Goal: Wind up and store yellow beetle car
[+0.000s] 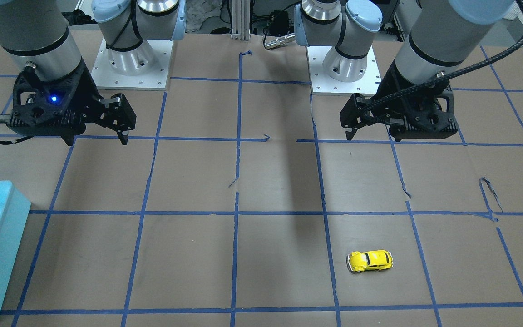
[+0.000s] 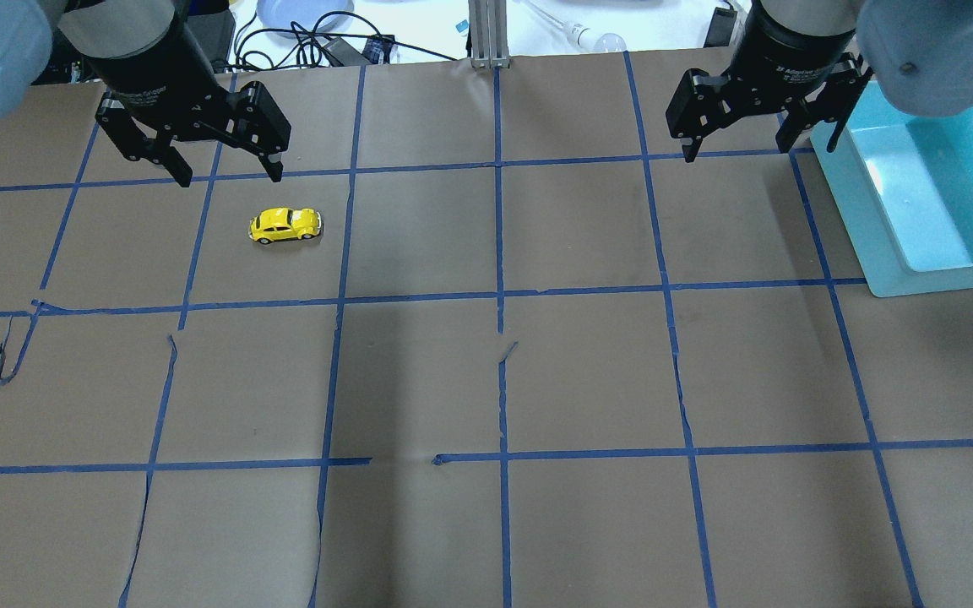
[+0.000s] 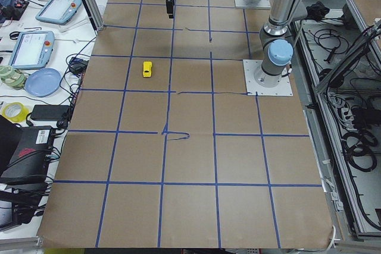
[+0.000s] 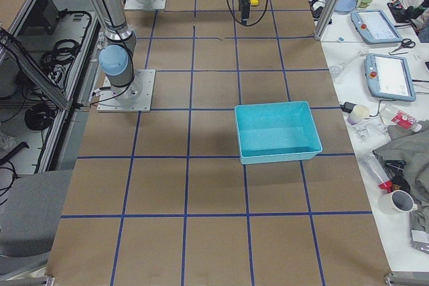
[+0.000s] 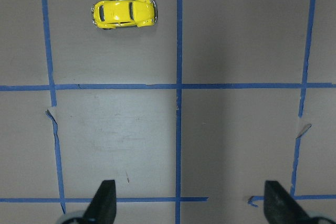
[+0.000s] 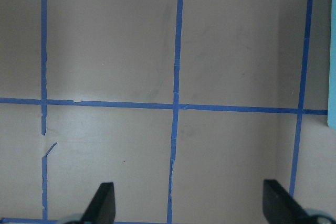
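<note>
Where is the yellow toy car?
In the overhead view the yellow car sits on the left, near the left end effector, far from the blue bin.

A robotics lab: industrial arms (image 3: 269, 57) stand bolted onto a paper-covered surface (image 3: 190, 159) gridded with blue tape (image 3: 190, 183), with teach pendants (image 3: 30, 49) and tangled cables (image 3: 354, 147) just beside that surface.

The yellow car (image 3: 147, 69) sits on the brown table (image 3: 196, 165) gridded with blue tape (image 3: 137, 183); the left gripper (image 3: 169, 5) hangs above the far squares, pointing down
</note>
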